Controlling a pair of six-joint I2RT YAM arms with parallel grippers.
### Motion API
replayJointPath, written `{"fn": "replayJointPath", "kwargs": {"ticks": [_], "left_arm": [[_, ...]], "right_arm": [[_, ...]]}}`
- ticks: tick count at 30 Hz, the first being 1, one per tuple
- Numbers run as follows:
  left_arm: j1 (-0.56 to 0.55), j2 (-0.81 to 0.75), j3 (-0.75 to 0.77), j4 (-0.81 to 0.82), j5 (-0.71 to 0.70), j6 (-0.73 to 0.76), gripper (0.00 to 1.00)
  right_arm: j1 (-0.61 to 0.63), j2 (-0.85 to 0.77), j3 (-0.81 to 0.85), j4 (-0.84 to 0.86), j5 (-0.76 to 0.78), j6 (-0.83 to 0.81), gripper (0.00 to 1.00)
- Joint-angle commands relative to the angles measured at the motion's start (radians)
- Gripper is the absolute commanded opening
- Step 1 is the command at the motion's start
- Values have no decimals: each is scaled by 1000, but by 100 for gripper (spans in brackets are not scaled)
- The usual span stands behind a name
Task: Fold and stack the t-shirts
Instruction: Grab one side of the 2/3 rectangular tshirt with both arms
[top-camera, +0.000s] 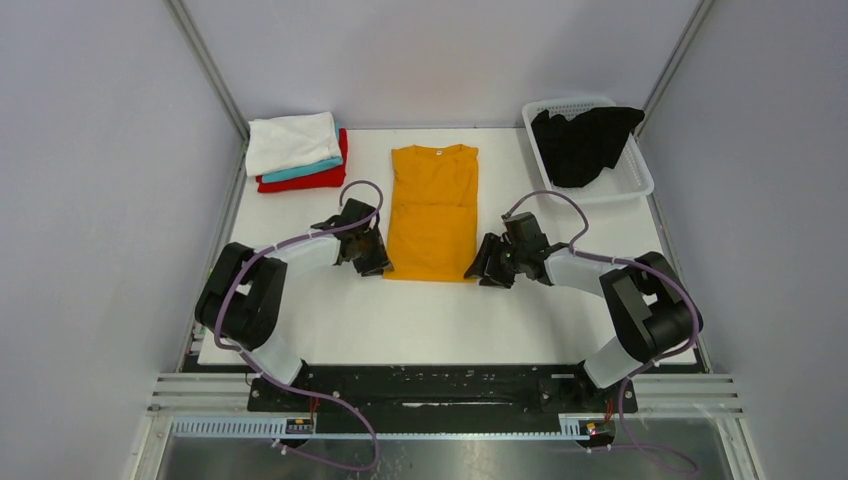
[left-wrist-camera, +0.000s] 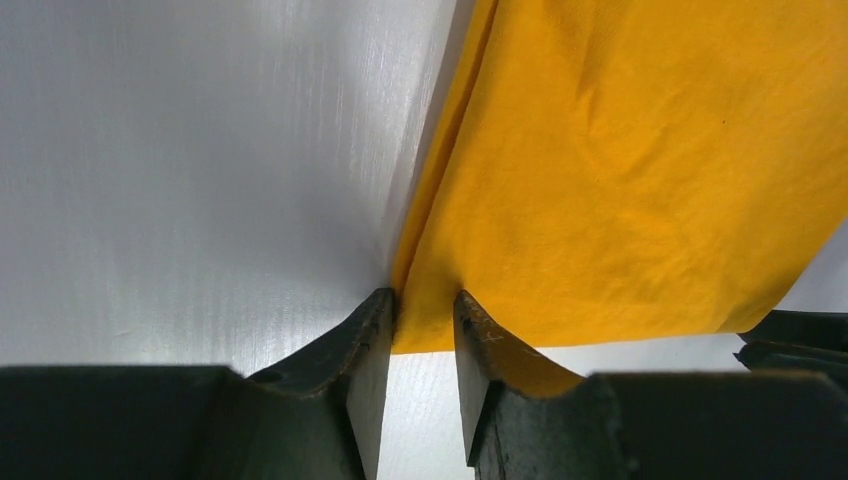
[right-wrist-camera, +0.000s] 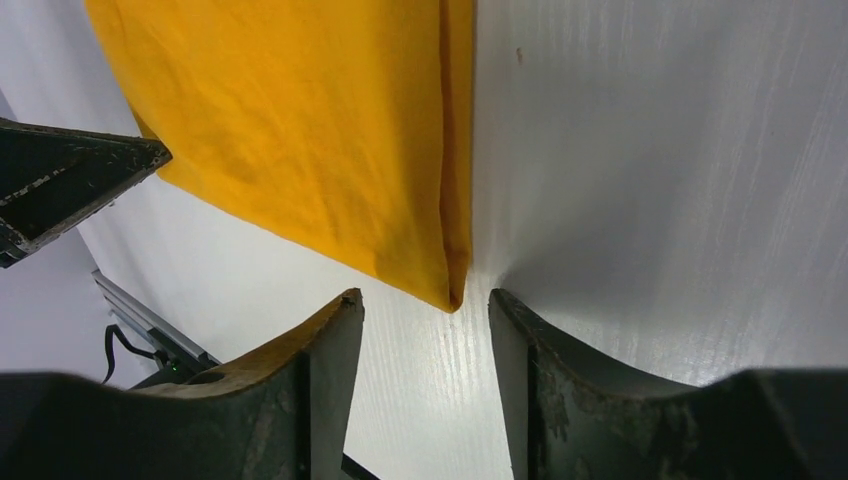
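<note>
The mustard-orange t-shirt is lying on the desk, folded into a long strip, with its near hem sitting right between your two claws. Your left claw is sitting at the hem's left corner. Its fingers are standing close together, with the cloth corner filling the top of the gap and touching both. You cannot tell whether they are truly clenching it. Your right claw is hanging released at the hem's right corner. Its fingers are standing wide, and the folded corner tip is lying in the gap, touching neither.

Beyond both claws the shirt is stretching away to its collar. Farther out, beyond and to the left of your left claw, the white t-shirt is resting on the teal t-shirt and the red t-shirt in a stack. Beyond and to the right of your right claw, the black t-shirt is slumping in the white basket.
</note>
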Motion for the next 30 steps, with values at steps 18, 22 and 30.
{"fn": "replayJointPath", "kwargs": {"ticks": [18,22,30], "left_arm": [[2,-21,-69,-15,6,14,0],[1,-73,-110,27,51,2,0],[-11,-279,-234,30,174,-28,0]], "right_arm": [[32,112,29,-9,127,27,14],[33,95,-10,73,76,29,0],[64,-126,-147,76,-79,-5,0]]}}
